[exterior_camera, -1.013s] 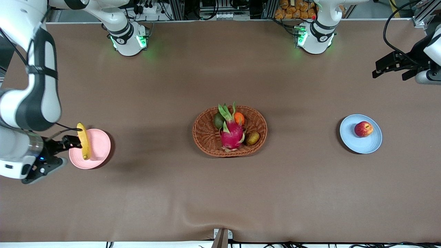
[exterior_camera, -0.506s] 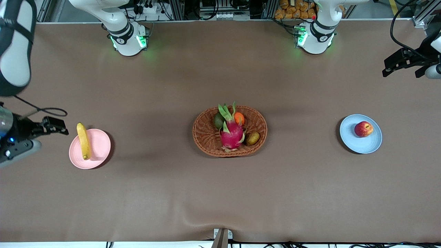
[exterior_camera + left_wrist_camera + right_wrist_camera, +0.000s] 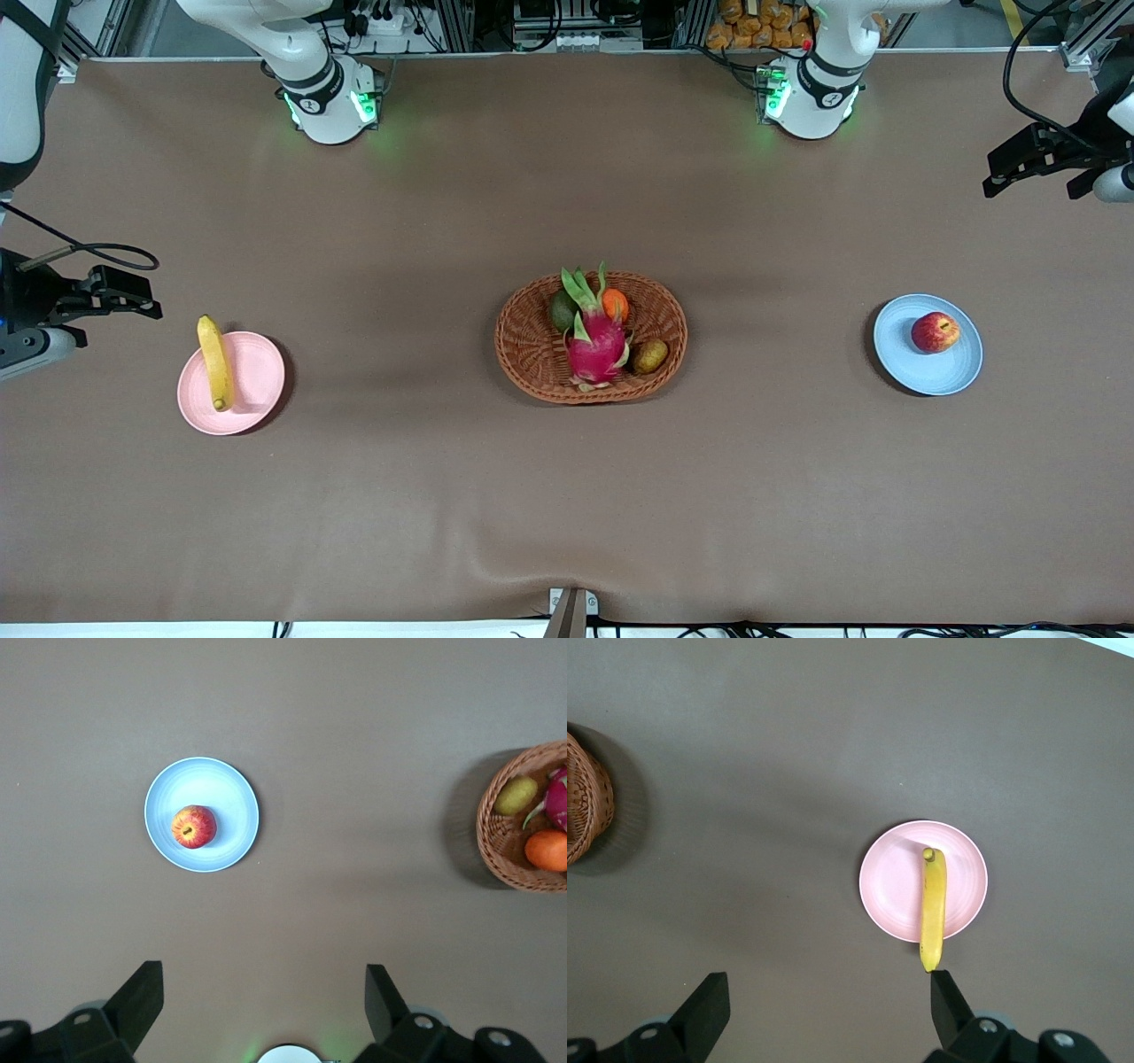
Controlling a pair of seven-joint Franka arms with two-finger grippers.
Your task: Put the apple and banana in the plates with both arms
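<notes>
Evidently the task looked done: the banana (image 3: 213, 362) lay on the pink plate (image 3: 252, 390) at lower left of the frame, the apple (image 3: 935, 332) on the blue plate (image 3: 926, 372) at right, and the left gripper (image 3: 1032, 164) and right gripper (image 3: 115, 297) hung empty, jaws apart.

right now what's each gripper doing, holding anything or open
Left gripper: open, holding nothing, up over the table's edge at the left arm's end.
Right gripper: open, holding nothing, beside the pink plate; the banana lies on that plate.

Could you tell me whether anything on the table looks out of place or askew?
Only the banana: it lies across the pink plate with one tip overhanging the rim. The apple sits fully on the blue plate.
</notes>
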